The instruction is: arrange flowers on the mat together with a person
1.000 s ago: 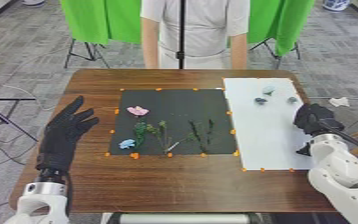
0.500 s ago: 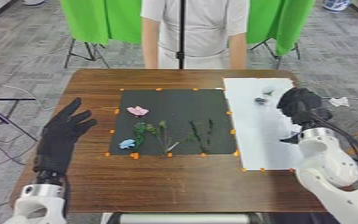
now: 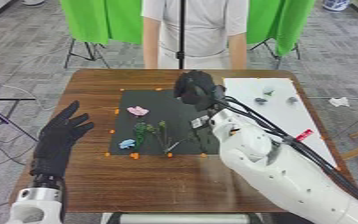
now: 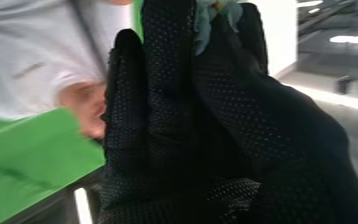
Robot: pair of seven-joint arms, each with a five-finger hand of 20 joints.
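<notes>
"Our right hand [image 3: 196,89] moves from above the white sheet [image 3: 291,117] to the black mat [image 3: 171,101], doesn't it?"

"Yes, we have it over the far edge now, close to the far right corner. Our left hand [image 3: 62,131] stays almost where it is, beside the mat's left edge, with its fingers open and straight."

"And do we carry anything?"

"We do. In the right wrist view, we see a pale blue flower [image 4: 202,30] at the fingertips of our right hand [image 4: 220,135]. The glove covers much of it, but it looks to us as if the fingers are pinching it."

"What do we have on the mat?"

"We have a pink flower [image 3: 137,111] near the left edge, towards the far side, and a blue flower [image 3: 127,143] by the near left corner. A leafy green stem [image 3: 140,131] lies just beside them, and slender stems [image 3: 163,132] are nearer the middle. Our right arm [image 3: 264,155] crosses above the mat's right edge."

"And on the sheet?"

"Three small blooms rest near its far edge: a pale one [image 3: 269,91], a grey-blue one [image 3: 261,100] close to it, and a greyish one [image 3: 293,100] towards the right edge."
</notes>
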